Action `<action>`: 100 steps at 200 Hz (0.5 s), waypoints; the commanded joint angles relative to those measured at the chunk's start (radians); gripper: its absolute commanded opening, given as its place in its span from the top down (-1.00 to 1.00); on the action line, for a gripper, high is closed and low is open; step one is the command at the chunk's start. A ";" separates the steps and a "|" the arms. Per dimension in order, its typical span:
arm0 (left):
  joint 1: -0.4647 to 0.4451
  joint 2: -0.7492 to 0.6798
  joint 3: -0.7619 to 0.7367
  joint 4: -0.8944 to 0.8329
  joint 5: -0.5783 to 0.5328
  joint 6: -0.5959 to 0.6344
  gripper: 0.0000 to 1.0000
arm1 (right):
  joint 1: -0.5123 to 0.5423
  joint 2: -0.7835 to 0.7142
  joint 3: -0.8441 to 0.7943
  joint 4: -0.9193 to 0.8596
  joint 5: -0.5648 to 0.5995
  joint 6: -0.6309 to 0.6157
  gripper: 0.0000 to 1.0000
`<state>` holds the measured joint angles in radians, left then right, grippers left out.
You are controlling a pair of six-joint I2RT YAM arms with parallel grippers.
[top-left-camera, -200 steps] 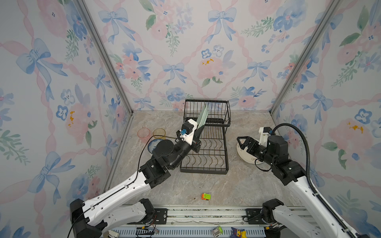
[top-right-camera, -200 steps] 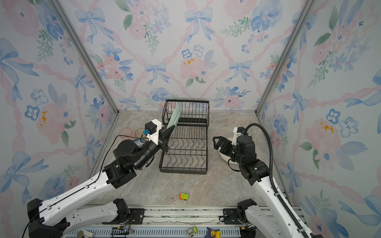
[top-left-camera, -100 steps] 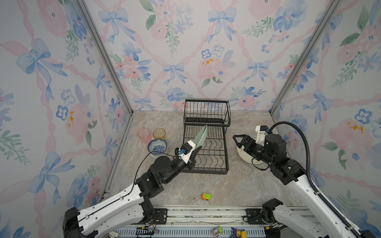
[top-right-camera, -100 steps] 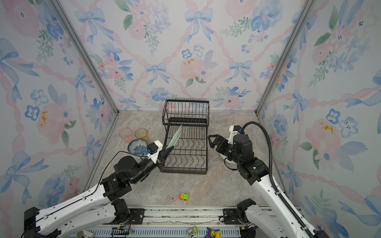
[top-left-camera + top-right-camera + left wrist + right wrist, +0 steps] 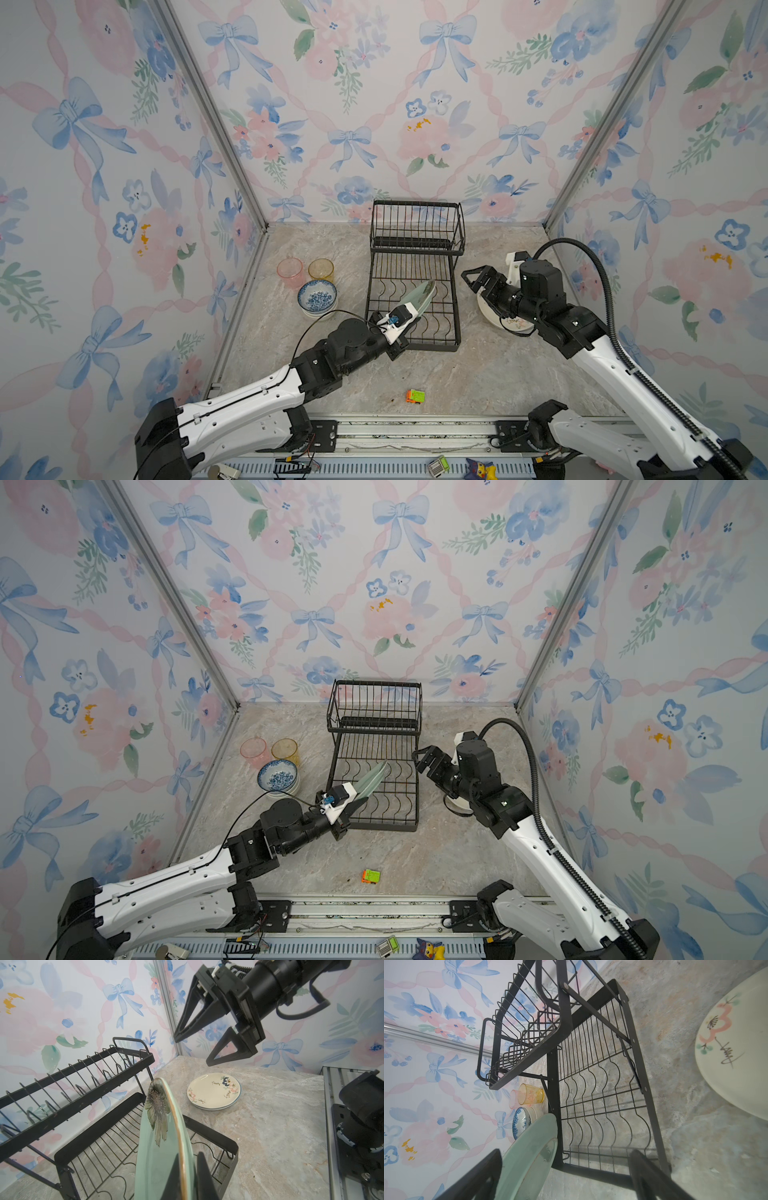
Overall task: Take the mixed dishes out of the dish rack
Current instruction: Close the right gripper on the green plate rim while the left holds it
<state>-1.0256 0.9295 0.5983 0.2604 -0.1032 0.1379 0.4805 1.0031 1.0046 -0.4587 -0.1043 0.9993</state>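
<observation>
Annotator: green plate (image 5: 422,297) where?
Checker: glossy, round, gilt-edged; tilted over black wire rack (image 5: 415,249) lower tray, mid-frame. left tool (image 5: 188,1176) clamps its rim.
Annotator: right tool (image 5: 468,279)?
Checker: jaws wide, empty.

Floral bow wallpaper (image 5: 374,104) is covering three walls, metal corner posts (image 5: 217,124) are joining them, marbled grey floor (image 5: 498,374) is lying underneath.

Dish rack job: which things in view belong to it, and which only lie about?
Job: dish rack, green plate, cream plates, blue-patterned bowl, pink tumbler, amber tumbler.
Lying about: orange-green toy block, small toys at the front edge.
</observation>
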 commanded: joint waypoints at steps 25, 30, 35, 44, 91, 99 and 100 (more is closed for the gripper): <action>-0.027 0.062 0.079 0.141 -0.016 0.072 1.00 | 0.047 0.071 0.068 -0.061 -0.038 0.067 -0.95; -0.030 0.073 0.085 0.141 -0.021 0.077 1.00 | 0.052 0.082 0.076 -0.068 -0.038 0.074 -0.96; -0.035 0.086 0.092 0.140 -0.027 0.082 1.00 | 0.059 0.092 0.084 -0.080 -0.036 0.082 -0.97; -0.039 0.110 0.103 0.144 -0.041 0.092 1.00 | 0.065 0.111 0.097 -0.107 -0.030 0.111 -1.00; -0.092 0.227 0.173 0.176 -0.114 0.186 1.00 | 0.114 0.179 0.115 -0.110 -0.042 0.179 -0.86; -0.100 0.241 0.177 0.187 -0.131 0.198 1.00 | 0.119 0.186 0.117 -0.123 -0.036 0.189 -0.84; -0.101 0.242 0.178 0.189 -0.133 0.200 1.00 | 0.120 0.187 0.117 -0.124 -0.036 0.189 -0.84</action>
<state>-1.1046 1.1629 0.7029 0.2749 -0.1741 0.2489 0.5724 1.1732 1.0847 -0.5255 -0.1429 1.1412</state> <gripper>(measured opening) 0.087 0.930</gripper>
